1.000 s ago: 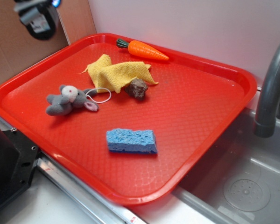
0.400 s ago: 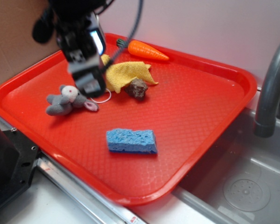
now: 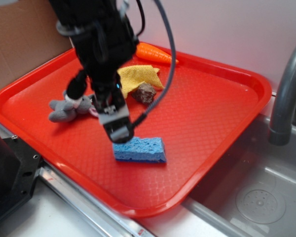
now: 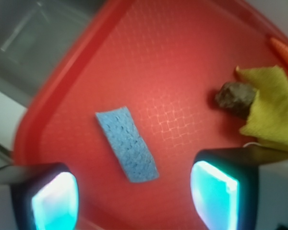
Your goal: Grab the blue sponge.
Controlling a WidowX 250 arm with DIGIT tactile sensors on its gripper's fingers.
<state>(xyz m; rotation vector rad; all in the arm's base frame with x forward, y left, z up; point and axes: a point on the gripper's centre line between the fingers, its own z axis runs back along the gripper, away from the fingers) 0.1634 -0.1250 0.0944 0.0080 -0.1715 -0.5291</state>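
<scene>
On a red plastic tray (image 3: 212, 113) with a textured floor, set beside a grey sink basin (image 3: 256, 197), a small light-blue rectangular foam sponge (image 3: 139, 149) lies flat near the tray's near edge. The black robot gripper (image 3: 117, 129) hangs well above the sponge; the tip does not touch the foam. In the wrist view, the two glowing fingers (image 4: 55, 196) stand wide apart, holding nothing, with the sponge (image 4: 127, 143) lying apart from both, its nearest end between them. Left of the arm, a grey plush mouse (image 3: 64, 107) lies on the tray floor. Farther back, a crumpled yellow cloth (image 3: 140, 76) rests with a small brown rock-like lump (image 3: 145, 93) touching its near edge, and an orange toy carrot (image 3: 155, 52) lies along the far rim, partly hidden by the arm. A dark grey curved faucet (image 3: 286, 94) rises at the right edge. A black cable (image 3: 165, 54) loops down from the arm to the right of the cloth.
</scene>
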